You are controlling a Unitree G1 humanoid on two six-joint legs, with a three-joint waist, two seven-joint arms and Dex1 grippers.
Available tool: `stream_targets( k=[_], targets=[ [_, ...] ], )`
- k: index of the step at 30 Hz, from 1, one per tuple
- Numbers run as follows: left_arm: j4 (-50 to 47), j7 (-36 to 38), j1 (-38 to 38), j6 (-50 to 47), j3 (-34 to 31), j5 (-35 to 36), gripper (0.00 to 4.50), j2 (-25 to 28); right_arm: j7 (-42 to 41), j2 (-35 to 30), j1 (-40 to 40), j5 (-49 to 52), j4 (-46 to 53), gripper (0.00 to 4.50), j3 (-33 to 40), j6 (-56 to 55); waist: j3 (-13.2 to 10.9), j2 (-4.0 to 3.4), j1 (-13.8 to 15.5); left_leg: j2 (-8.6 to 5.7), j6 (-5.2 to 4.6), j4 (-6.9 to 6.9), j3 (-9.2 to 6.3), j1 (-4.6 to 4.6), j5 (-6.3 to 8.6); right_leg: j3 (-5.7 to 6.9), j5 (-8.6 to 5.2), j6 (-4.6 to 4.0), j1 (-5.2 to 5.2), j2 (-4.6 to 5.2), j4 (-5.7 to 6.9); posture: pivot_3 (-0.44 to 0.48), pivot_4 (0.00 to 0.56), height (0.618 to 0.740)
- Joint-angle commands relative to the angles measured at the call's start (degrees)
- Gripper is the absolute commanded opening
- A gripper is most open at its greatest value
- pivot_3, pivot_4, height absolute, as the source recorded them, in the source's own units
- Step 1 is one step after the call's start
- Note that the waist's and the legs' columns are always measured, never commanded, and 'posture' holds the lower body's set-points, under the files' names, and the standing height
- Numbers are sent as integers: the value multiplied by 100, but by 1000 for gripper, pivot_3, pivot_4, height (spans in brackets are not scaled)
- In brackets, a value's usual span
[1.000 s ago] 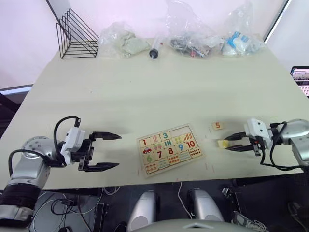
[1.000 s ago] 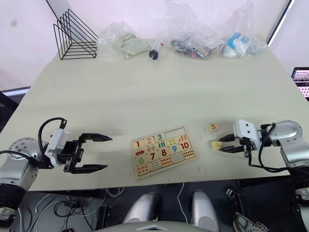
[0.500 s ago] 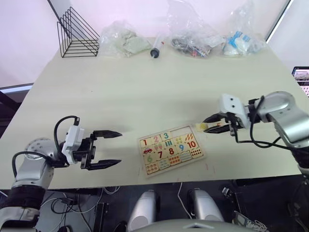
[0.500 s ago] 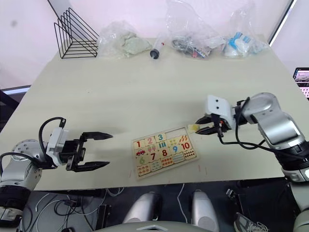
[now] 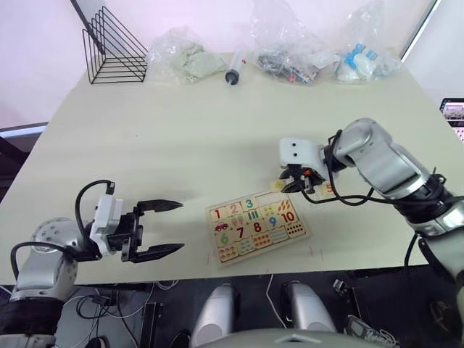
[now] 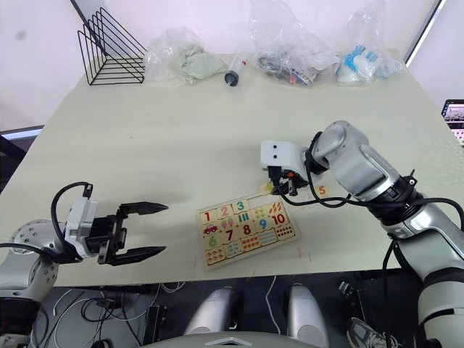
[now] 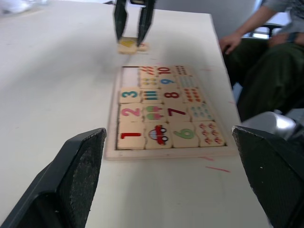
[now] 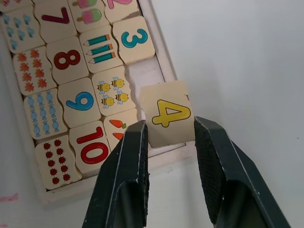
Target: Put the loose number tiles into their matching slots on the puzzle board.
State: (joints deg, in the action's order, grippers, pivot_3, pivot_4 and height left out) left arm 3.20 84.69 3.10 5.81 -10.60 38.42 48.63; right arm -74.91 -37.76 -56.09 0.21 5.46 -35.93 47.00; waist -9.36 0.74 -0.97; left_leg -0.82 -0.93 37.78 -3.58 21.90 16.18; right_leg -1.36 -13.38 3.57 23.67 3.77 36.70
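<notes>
The puzzle board (image 5: pixel 255 225) lies near the table's front edge, with red 1, pink 2 and green 3 seated in its top row. Beside the 3 is an empty slot (image 8: pixel 142 76). My right gripper (image 5: pixel 286 185) hovers over the board's far right corner, shut on the yellow 4 tile (image 8: pixel 166 113), which hangs partly over the empty end of the row. The orange 5 tile (image 6: pixel 321 191) lies on the table just right of the board, under my right arm. My left gripper (image 5: pixel 180 226) stands open and empty left of the board.
A black wire rack (image 5: pixel 112 51) stands at the back left. Along the far edge lie several plastic bags (image 5: pixel 290 54) and a syringe-like tube (image 5: pixel 233 72). A seated person (image 7: pixel 266 57) shows beyond the table in the left wrist view.
My right gripper has carried the 4 tile leftward from the table right of the board to above the board's far right corner. The left arm has hardly moved.
</notes>
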Motion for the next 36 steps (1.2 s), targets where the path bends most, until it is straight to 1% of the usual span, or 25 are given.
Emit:
stream_targets(
  k=[1, 5, 9, 15, 36],
  targets=[
    [-276, -43, 138, -23, -241, -24, 4500, -37, -66, 58, -257, -99, 58, 840, -145, 172, 0, 0, 0, 0, 0, 2, 0, -1, 0, 1, 0, 0, -1, 0, 0, 0, 150, 740],
    [-265, -33, 295, 20, -379, -94, 4500, -79, -102, 327, -513, -220, 38, 840, -588, 540, 0, -1, -14, 0, 0, 4, -2, -4, 0, 5, 4, -7, -1, -2, 5, 0, 150, 740],
    [-238, 10, 327, 33, -426, -149, 4500, -119, 12, 506, -613, -386, -69, 840, -805, 581, -1, -1, -6, 0, 1, 5, -9, -3, -1, 14, 7, -12, -1, -5, 6, 0, 150, 740],
    [-156, 90, 352, 78, -465, -221, 4500, -158, 153, 691, -655, -505, -175, 840, -887, 610, -1, -1, -13, -3, 2, 13, -8, -2, -1, 13, 9, -12, 0, -5, 7, 0, 150, 740],
    [-23, 194, 287, 128, -505, -251, 4500, -187, 248, 804, -505, -752, -178, 840, -1139, 345, -1, -2, -21, -3, 2, 14, -10, -1, 0, 15, 9, -13, 1, -5, 8, 0, 150, 740]
  ],
)
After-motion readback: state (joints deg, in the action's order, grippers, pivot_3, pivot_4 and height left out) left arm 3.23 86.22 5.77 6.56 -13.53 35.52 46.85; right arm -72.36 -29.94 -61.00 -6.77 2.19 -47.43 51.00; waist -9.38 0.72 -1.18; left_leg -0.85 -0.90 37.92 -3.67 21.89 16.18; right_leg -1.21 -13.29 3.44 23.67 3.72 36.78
